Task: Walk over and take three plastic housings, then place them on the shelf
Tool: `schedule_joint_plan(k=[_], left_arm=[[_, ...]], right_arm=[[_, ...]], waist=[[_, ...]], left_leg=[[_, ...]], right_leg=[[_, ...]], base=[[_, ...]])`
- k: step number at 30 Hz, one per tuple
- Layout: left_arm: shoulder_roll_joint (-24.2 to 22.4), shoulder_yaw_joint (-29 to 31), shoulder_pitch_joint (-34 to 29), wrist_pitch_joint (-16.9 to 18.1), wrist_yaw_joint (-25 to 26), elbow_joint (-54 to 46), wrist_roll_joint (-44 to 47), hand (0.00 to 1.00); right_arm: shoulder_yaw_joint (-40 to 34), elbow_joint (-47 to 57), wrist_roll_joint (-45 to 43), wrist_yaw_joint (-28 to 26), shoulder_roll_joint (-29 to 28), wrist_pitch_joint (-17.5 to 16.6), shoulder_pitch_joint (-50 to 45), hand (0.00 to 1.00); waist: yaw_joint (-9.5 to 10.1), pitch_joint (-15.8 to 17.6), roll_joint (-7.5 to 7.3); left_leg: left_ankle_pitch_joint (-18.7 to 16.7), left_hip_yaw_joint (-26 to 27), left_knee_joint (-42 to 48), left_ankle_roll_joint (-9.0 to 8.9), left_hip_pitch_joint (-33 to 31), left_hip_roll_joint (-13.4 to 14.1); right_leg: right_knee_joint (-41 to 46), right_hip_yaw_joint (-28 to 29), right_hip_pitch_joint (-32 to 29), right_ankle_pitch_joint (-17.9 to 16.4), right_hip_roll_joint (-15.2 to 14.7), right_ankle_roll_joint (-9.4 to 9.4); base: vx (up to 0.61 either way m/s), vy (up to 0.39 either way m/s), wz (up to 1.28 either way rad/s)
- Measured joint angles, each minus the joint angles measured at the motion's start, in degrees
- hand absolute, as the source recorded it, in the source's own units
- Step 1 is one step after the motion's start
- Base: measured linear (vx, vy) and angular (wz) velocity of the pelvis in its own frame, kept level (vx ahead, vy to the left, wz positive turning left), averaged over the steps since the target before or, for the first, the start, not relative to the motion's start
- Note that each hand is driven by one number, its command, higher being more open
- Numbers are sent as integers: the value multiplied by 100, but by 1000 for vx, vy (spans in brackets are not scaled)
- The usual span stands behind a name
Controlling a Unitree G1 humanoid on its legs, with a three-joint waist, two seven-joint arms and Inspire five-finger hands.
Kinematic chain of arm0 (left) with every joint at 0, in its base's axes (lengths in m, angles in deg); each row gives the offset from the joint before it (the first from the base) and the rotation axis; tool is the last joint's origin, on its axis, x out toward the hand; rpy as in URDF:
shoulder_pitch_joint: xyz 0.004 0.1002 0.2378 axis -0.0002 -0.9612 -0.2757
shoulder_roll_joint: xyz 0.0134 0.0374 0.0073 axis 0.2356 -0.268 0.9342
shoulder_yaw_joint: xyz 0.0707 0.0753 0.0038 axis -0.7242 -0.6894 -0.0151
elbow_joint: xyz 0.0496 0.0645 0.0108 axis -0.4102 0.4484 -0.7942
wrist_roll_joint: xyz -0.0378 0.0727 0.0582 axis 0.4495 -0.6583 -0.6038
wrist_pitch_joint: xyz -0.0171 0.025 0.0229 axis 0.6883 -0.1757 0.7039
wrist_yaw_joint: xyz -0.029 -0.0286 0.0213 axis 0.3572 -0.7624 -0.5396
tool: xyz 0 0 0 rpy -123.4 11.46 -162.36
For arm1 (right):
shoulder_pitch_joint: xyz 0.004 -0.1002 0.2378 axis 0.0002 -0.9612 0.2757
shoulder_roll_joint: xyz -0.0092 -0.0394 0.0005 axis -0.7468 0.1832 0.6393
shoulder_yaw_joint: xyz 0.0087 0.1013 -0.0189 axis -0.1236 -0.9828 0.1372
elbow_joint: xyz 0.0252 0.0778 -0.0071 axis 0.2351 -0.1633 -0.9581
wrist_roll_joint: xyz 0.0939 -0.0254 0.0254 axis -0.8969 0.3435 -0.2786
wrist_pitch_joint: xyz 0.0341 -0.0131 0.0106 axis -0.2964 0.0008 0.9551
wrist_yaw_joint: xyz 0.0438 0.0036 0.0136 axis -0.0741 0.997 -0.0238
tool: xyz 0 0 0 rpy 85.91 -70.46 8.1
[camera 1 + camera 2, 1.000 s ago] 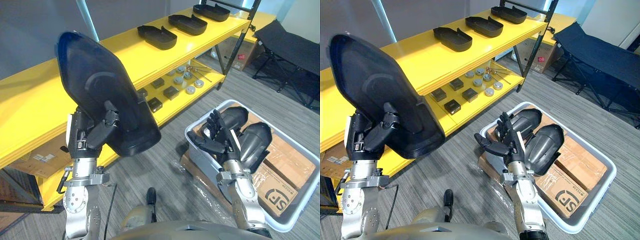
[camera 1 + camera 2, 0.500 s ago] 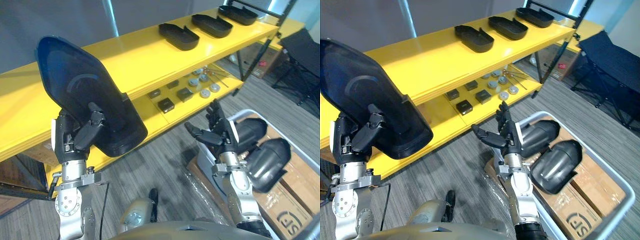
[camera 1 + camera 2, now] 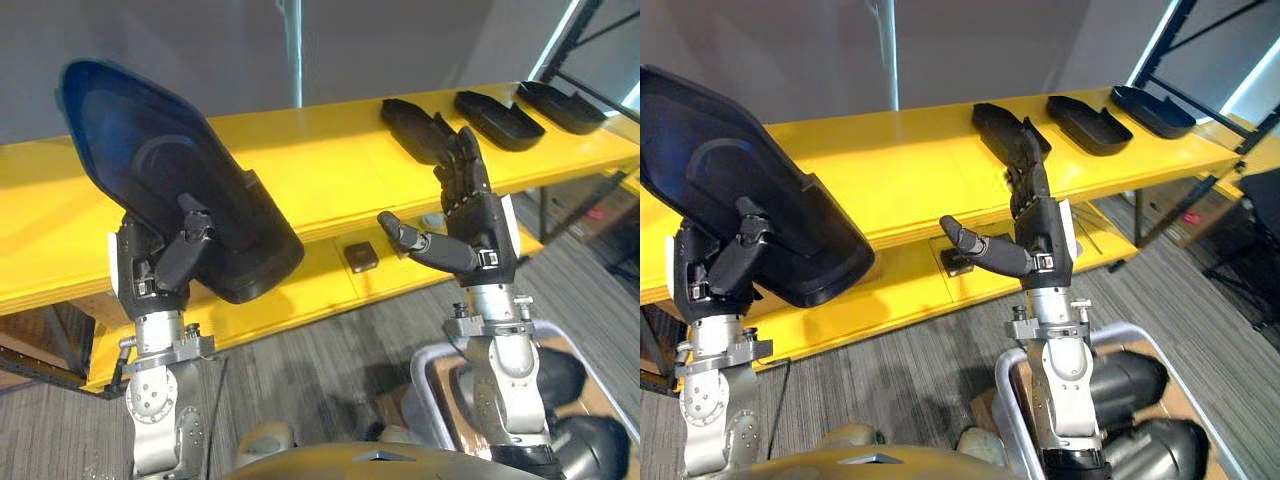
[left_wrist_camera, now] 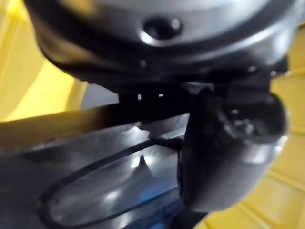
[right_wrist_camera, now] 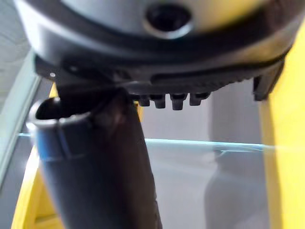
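Three shelved housings (image 3: 498,118) lie in a row toward the right end of the yellow shelf (image 3: 320,165) as I stand before it with a fourth, a large dark housing (image 3: 165,185), gripped in my left robot hand (image 3: 163,268), whose fingers and thumb curl round its lower edge; it is tilted and held up in front of the top board. My right robot hand (image 3: 472,222) is raised, fingers straight and thumb spread wide, holding nothing, before the closest shelved piece. The risk, as I judge it, lies in the grip: the load is broad and held low, so it could pivot or slip as I lower it, or catch the shelf's front edge and be levered loose. A careless sweep of the empty hand could also shove the nearest shelved housing. A small dark block (image 3: 360,257) sits on the lower board, and a grey bin (image 3: 420,380) with more housings (image 3: 580,450) stands on the carpet (image 3: 330,360) by my right side, close enough to foul a step.
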Motion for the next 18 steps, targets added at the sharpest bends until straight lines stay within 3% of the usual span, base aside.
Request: schedule_joint_plan(k=[1, 2, 3, 4, 5, 6, 8, 9, 11, 13, 18], left_arm=[[-19, -53, -15, -64, -18, 2, -6, 0], [-18, -58, -4, -73, -45, 5, -7, 0], [-3, -81, 29, -72, -98, 47, -15, 0], [15, -132, 68, -72, -126, 106, -15, 0], [15, -259, 176, -70, -183, 256, -25, 0], [14, -323, 222, -71, -197, 293, -30, 0], [19, -471, 343, -54, -226, 304, -196, 0], [72, -510, 456, -55, -249, 381, -285, 0], [428, -545, 744, -231, -326, 466, -461, 0], [622, -533, 878, -435, -509, 466, -462, 0], [791, -530, 912, -947, -1049, 431, -465, 0]], right_arm=[[-118, -30, -179, -9, 61, 1, -12, 100], [-182, -66, -270, -18, 84, 1, -10, 100], [-343, -199, -317, -16, 86, -22, 8, 100], [-434, -311, -308, 5, 79, -51, 8, 100], [-658, -455, -292, 31, 103, -140, 5, 100], [-752, -491, -286, 43, 122, -178, 7, 100], [-934, -535, -259, 136, 186, -266, 8, 100], [-980, -638, -251, 184, 151, -317, 19, 100], [-906, -903, -258, 292, 30, -306, 29, 100], [-859, -913, -255, 292, -49, -273, 46, 100], [-523, -709, -37, 286, -335, -248, 61, 100]], waist=[[-8, 34, 140], [-5, 50, 154], [22, 91, 175], [18, 97, 160], [-15, 81, 189], [-31, 43, 249], [-61, -70, 439], [-100, -85, 460], [-202, -92, 98], [-238, -67, -49], [-294, -76, -75]], left_leg=[[44, 176, 745, -38, -286, 181], [44, 340, 1102, -70, -437, 292], [-19, 757, 1389, -67, -547, 590], [-46, 1035, 1281, -61, -578, 801], [101, 1447, 546, -114, -560, 1042], [291, 1515, 136, -116, -561, 1045], [1398, 1485, -860, -177, -546, 999], [1485, 1429, -1105, -441, -473, 891], [1804, 1587, -1921, -283, -124, 385], [1996, 1678, -2373, -196, 44, 217], [2107, 1927, -2955, -160, 513, 133]], right_leg=[[-88, -167, 251, -28, 71, -47], [-218, -197, 425, -50, 85, -83], [-464, -348, 796, -61, 86, -97], [-611, -472, 1016, -60, 38, -96], [-784, -682, 1216, -59, -51, -94], [-823, -758, 1246, -66, -90, -83], [-800, -757, 1198, -200, -193, 246], [-753, -752, 1198, -252, -247, 390], [-714, -728, 1109, -193, -677, 434], [-724, -700, 1077, -34, -793, 478], [-716, -452, 1038, 309, -816, 464]], base=[[357, -201, 74], [257, -117, 66], [249, -89, 52], [263, -87, 70], [190, -34, 59], [175, 73, 54], [178, 170, 20], [193, 226, 16], [168, 200, 12], [114, 126, -1], [49, 93, -21]])
